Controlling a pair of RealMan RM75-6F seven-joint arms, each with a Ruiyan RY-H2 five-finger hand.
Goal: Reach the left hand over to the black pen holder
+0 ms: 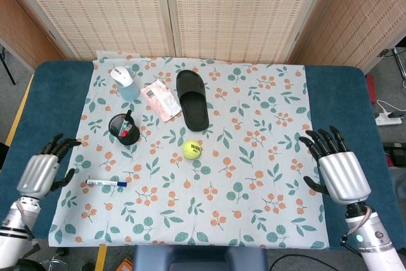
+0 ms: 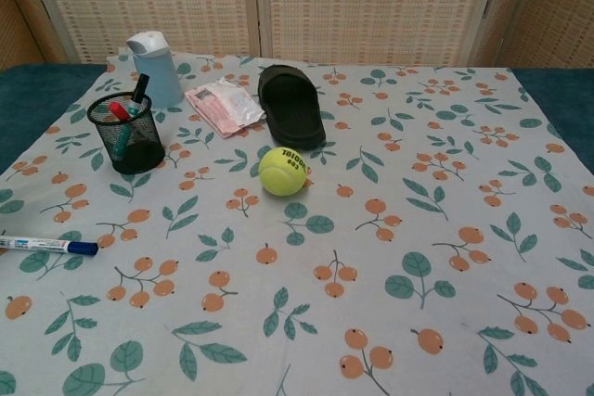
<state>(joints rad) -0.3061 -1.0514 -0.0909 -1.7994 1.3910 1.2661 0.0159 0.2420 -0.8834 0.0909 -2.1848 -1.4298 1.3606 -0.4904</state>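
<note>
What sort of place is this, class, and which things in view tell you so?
Probably a robot test room, not a home: two robot hands, left and right, wait at a padded table laid with mismatched props such as a slipper and tennis ball, before woven screens.

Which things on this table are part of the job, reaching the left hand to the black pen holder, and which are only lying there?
Part of the job:
- black pen holder, with pens standing inside
- left hand, open, at the cloth's left edge

Only lying there:
- marker pen
- tennis ball
- black slipper
- dispenser bottle
- pink packet
- right hand, open
</note>
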